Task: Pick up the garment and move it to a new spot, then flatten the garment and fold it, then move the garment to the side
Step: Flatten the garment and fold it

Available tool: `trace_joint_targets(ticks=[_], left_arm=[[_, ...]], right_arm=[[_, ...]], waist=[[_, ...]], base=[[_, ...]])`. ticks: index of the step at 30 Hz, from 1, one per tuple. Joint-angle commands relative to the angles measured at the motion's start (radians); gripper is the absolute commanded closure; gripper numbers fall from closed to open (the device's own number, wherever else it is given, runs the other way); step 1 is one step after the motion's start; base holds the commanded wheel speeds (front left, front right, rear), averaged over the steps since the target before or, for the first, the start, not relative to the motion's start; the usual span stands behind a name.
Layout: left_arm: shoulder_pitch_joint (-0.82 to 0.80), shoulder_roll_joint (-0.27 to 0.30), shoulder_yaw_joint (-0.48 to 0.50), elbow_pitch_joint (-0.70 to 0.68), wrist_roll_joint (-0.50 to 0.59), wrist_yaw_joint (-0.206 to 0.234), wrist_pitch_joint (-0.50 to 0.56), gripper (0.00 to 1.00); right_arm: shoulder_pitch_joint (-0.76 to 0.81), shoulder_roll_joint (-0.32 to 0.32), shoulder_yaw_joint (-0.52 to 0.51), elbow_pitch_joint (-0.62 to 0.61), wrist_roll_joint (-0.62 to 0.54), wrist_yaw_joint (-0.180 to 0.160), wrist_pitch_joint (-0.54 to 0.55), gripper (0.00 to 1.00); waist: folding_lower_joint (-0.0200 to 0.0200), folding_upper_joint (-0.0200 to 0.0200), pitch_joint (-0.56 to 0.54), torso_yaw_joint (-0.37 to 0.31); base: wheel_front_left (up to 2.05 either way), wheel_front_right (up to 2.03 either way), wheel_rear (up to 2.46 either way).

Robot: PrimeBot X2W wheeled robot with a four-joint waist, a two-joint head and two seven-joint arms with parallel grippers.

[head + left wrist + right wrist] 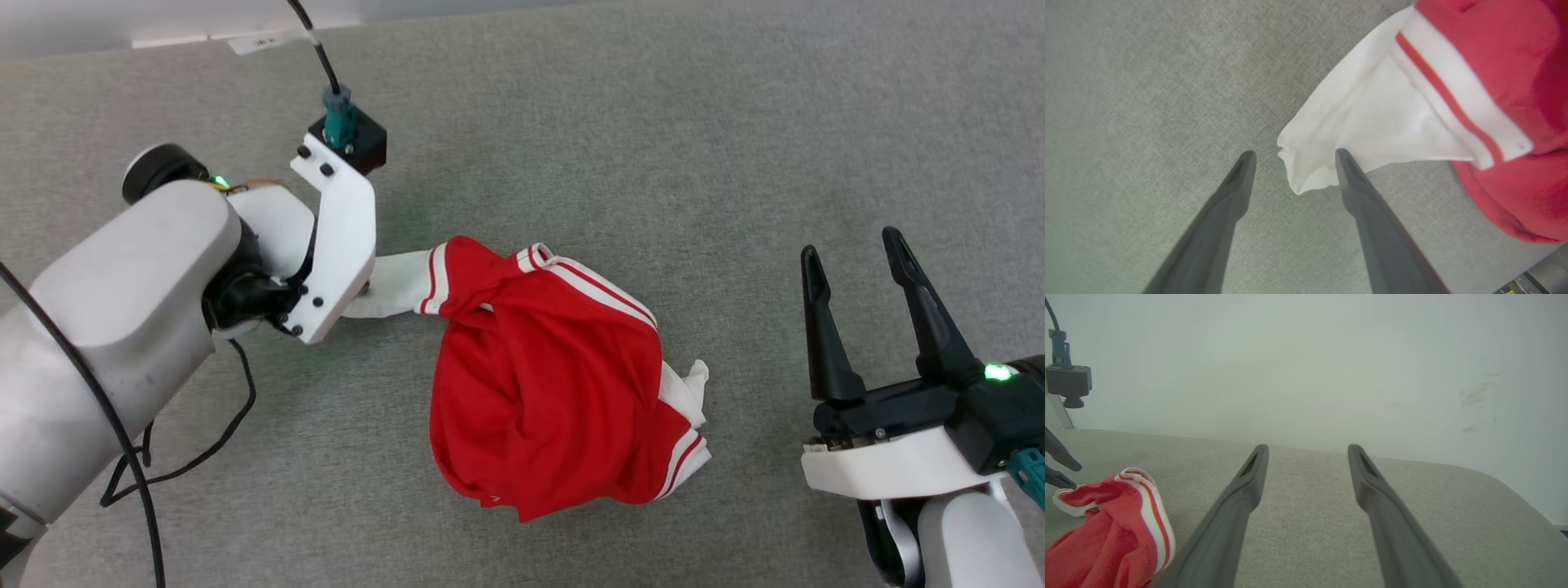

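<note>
The garment [547, 384], a red T-shirt with white sleeves and striped trim, lies crumpled in a heap on the grey surface. One white sleeve [392, 286] stretches left toward my left arm. In the left wrist view my left gripper [1292, 157] is open, its fingers [1237, 179] straddling the tip of that white sleeve [1367, 122]; whether they touch it I cannot tell. My right gripper [853, 253] is open and holds nothing, well to the right of the garment. The right wrist view shows the garment [1110, 535] at its lower left.
The grey fabric-covered surface [653, 139] spreads all around the shirt. A pale wall [1306, 363] rises behind its far edge. Black cables [188, 457] hang by my left arm, and a camera block [347, 135] sits on its wrist.
</note>
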Motion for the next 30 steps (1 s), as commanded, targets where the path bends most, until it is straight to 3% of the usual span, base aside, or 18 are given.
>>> trace_joint_targets(ticks=[1, 7, 8, 9, 13, 20, 22, 30], left_arm=[[-0.014, 0.003, -0.037, 0.019, -0.012, 0.000, 0.012, 0.00], [0.003, -0.003, -0.174, 0.049, -0.054, 0.000, 0.026, 0.00], [0.009, -0.001, -0.182, 0.044, -0.051, 0.000, 0.028, 0.39], [0.014, -0.001, -0.186, 0.038, -0.051, 0.000, 0.024, 1.00], [0.012, 0.004, -0.188, 0.016, -0.032, 0.000, -0.020, 1.00], [-0.014, 0.010, -0.185, -0.051, 0.001, 0.000, -0.189, 1.00], [0.020, 0.034, -0.186, -0.080, 0.004, 0.000, -0.220, 1.00], [0.199, 0.216, -0.186, -0.129, -0.078, 0.001, -0.358, 1.00]], right_arm=[[-0.019, -0.005, 0.005, 0.002, -0.001, -0.001, -0.002, 0.00], [-0.041, -0.008, 0.015, 0.012, -0.007, -0.001, -0.002, 0.00], [-0.040, -0.009, 0.015, 0.013, -0.007, -0.001, -0.002, 0.00], [-0.038, -0.010, 0.012, 0.015, -0.008, -0.001, -0.002, 0.00], [-0.031, -0.013, 0.006, 0.024, -0.010, -0.001, -0.002, 0.00], [0.037, -0.011, -0.042, 0.037, -0.006, -0.001, -0.002, 0.00], [0.065, -0.010, -0.048, 0.042, -0.004, -0.001, -0.002, 0.00], [0.128, -0.005, -0.059, 0.046, -0.008, -0.001, -0.002, 0.00]], waist=[[-0.0001, 0.0000, 0.025, -0.021], [-0.0001, 0.0000, 0.053, -0.041], [-0.0001, 0.0000, 0.053, -0.041], [-0.0001, 0.0000, 0.051, -0.040], [-0.0001, 0.0000, 0.028, -0.023], [-0.0001, 0.0000, -0.074, 0.070], [-0.0001, 0.0000, -0.112, 0.095], [-0.0001, 0.0000, -0.196, 0.155]], base=[[0.00, 0.00, 0.00], [0.00, 0.00, 0.00], [0.00, 0.00, 0.00], [0.00, 0.00, 0.00], [0.00, 0.00, 0.00], [0.00, 0.00, 0.00], [0.00, 0.00, 0.00], [0.00, 0.00, 0.00]])
